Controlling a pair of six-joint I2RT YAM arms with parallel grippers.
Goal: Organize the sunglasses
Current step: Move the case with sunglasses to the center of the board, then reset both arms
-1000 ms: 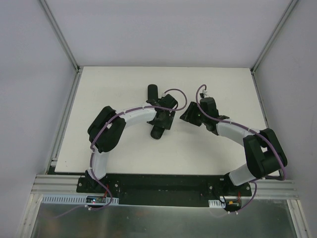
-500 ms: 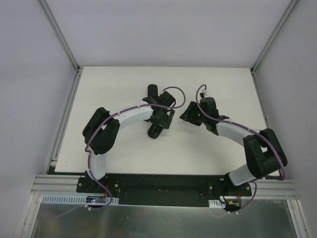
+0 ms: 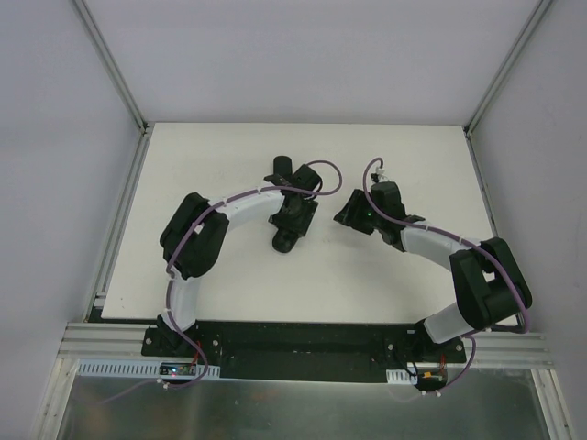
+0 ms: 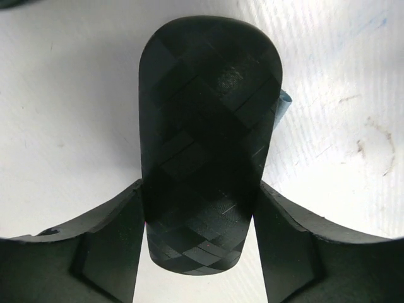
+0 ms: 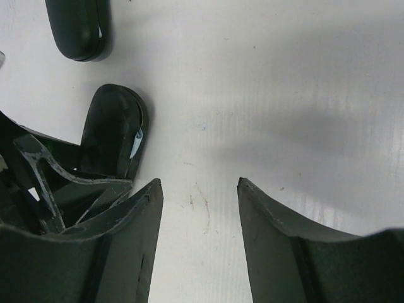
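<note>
Neither pair of sunglasses shows in any view. My left gripper (image 3: 288,229) is shut on a closed black oval case (image 3: 284,244) that lies on the white table, one finger pressed against each long side (image 4: 199,187). The case (image 4: 208,126) fills the left wrist view, and a corner of light-blue cloth (image 4: 281,105) sticks out of its seam. My right gripper (image 3: 345,213) is open and empty just right of that case, low over bare table (image 5: 199,183). In the right wrist view the held case (image 5: 113,126) and its cloth corner (image 5: 136,142) show at the left.
A second closed black oval case (image 3: 282,169) lies just behind the left gripper; it also shows in the right wrist view (image 5: 79,28). The white table (image 3: 413,275) ends at grey walls on three sides. The two grippers are close together mid-table.
My left arm has shifted slightly left, and the black case in its gripper has moved a little left with it. The right arm has not moved.
</note>
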